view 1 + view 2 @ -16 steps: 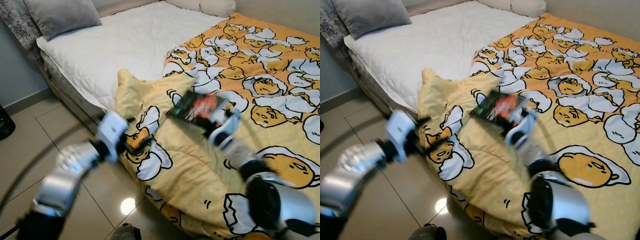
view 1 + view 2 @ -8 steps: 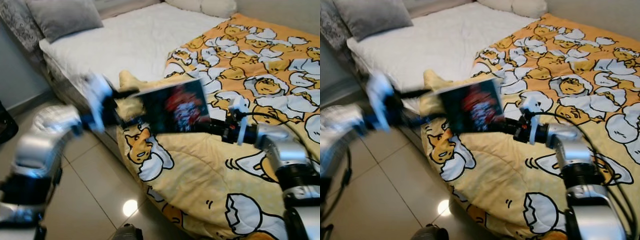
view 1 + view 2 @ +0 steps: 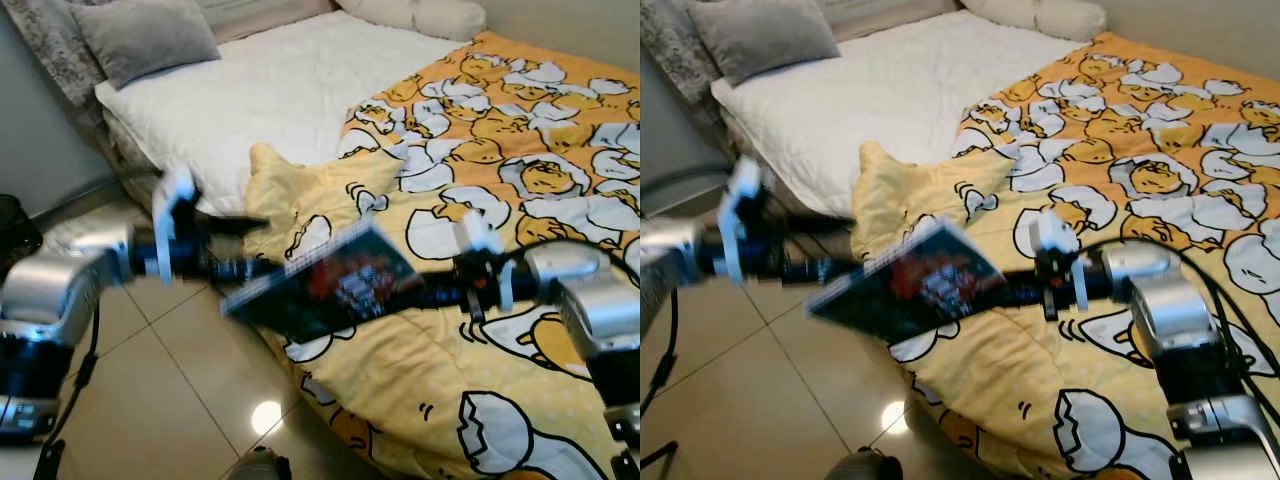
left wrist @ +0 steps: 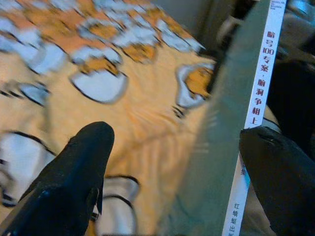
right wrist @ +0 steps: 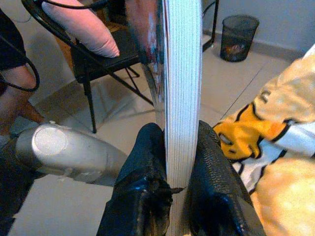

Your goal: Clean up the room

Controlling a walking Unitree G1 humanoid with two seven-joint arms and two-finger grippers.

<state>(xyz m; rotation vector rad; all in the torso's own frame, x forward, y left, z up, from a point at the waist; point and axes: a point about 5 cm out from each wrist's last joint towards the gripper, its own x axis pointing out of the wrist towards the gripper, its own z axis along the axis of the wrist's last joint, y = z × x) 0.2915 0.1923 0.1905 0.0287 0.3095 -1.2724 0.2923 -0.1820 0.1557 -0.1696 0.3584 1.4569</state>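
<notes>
The right hand [image 5: 179, 162] is clamped on the book [image 3: 335, 290], held upright over the bed [image 3: 300, 90] edge; the spread left hand [image 4: 167, 162] is at its far end.

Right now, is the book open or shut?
Shut: the right pincer clamps the book across its closed page block, covers together.

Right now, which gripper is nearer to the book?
Right. The right gripper is clamped on the book; the left gripper is open at its spine, fingers either side, not gripping.
</notes>
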